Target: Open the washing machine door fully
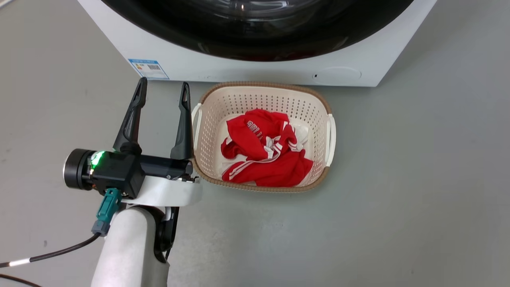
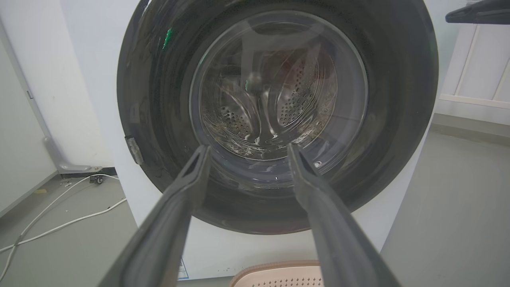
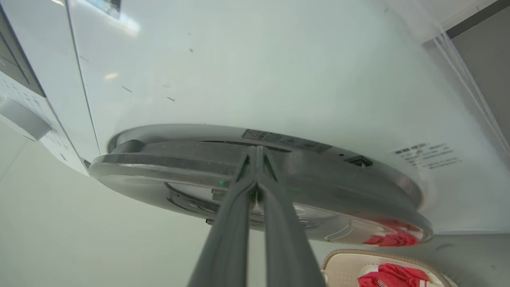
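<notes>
Your right gripper [image 3: 257, 156] has its fingers clenched tight together, and the tips sit right at the rim of the door [image 3: 159, 175], where the black disc meets the white front of the washing machine [image 1: 239, 69]. That placement makes sense as a hook. A thin, closed pair of fingers can slip behind the edge and pull, whereas a spread pair could not. You cannot tell from here whether the tips are actually behind the rim or only touching it.

Your left gripper [image 1: 163, 84] hangs low in front of the machine with its fingers released and wide apart, holding nothing. It points at the lower half of the door and stays clear of it, probably as a spare hand.

The door lies close against the machine front. In the left wrist view it looks flush or nearly so, which means the opening has barely begun, if at all.

Mind the room for the swing. The basket [image 1: 263, 84] with the red garment [image 1: 271, 159] stands on the floor [image 1: 398, 199] just in front of the machine. It is below the door's bottom edge, so the disc should pass over it. The left fingers are just beside the basket's handle and may lie in the door's path, so move that arm aside early. The floor to the right of the basket is bare.
</notes>
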Available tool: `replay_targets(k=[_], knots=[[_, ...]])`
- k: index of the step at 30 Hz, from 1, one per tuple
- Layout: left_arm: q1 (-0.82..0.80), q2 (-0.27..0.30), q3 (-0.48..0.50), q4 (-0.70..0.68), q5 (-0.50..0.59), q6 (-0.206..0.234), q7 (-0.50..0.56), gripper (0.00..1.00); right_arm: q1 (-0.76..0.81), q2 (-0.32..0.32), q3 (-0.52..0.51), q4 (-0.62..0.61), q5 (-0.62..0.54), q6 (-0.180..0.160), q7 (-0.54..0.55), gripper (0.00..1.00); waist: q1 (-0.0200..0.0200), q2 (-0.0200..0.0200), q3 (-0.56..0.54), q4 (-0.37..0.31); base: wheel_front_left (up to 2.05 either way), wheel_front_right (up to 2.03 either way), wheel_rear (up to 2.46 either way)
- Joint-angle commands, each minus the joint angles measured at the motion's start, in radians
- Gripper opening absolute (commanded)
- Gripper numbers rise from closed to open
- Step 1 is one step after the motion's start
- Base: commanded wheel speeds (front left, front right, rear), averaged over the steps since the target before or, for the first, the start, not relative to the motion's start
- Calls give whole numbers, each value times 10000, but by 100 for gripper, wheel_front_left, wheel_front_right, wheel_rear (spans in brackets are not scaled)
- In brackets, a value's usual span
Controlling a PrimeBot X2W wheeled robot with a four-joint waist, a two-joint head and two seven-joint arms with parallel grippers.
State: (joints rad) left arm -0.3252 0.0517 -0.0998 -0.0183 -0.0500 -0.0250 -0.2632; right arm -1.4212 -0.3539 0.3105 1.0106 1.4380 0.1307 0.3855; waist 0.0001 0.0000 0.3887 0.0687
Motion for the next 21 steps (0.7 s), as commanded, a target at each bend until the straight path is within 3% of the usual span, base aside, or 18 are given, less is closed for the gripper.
replay_targets(k=[1,13,21], knots=[[-180,-12,-33,-57,-33,43,-22,100,-252,106,78,129,-95,0,98,0,-1,0,188,25,0,0,0],[-588,-16,-201,-203,-185,143,-22,100,-1908,634,497,1630,-785,0,804,0,-1,0,840,226,0,0,0],[-631,-15,-268,-130,-311,236,-22,100,-2031,1028,425,1978,-448,2,2337,0,-1,0,808,259,0,0,0]])
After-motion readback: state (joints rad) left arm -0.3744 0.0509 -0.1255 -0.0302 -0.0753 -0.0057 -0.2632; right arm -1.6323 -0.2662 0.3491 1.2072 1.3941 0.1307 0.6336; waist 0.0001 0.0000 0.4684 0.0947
